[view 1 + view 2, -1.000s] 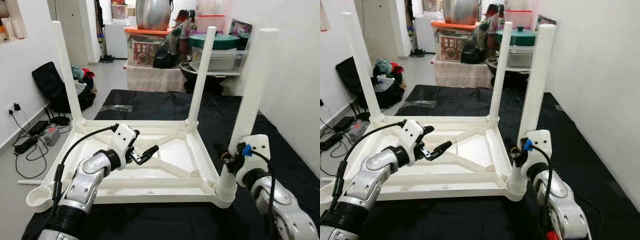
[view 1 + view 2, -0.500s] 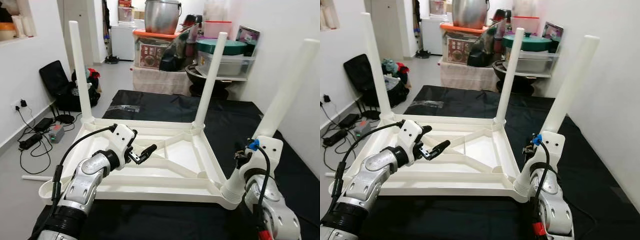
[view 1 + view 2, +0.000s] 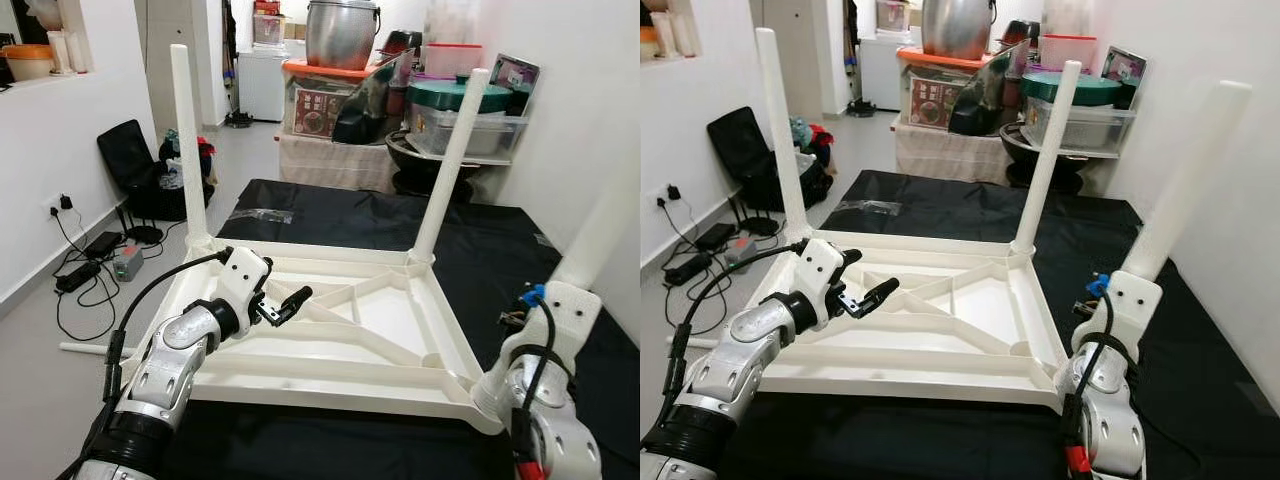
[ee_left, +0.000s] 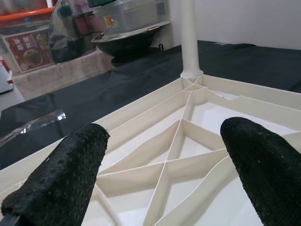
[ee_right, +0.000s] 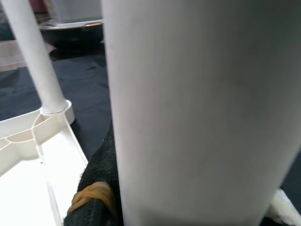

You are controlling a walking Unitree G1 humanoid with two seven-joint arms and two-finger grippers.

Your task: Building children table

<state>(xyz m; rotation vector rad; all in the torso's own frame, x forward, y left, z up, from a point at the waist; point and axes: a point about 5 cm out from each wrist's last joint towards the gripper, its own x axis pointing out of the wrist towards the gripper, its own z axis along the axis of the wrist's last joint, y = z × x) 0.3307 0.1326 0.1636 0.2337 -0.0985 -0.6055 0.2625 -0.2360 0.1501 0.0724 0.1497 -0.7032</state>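
Head stereo pair looking forward and down over upturned table frame, both eyes sharing it; left wrist camera close above frame's ribs; right wrist camera pressed against near leg, far leg beyond.

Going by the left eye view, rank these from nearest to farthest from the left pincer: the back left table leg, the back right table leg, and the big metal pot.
From the left pincer:
1. Back left table leg, standing at the frame's far left corner, behind the pincer.
2. Back right table leg, across the frame at the far right corner.
3. Metal pot, on the orange-lidded box at the back of the room.
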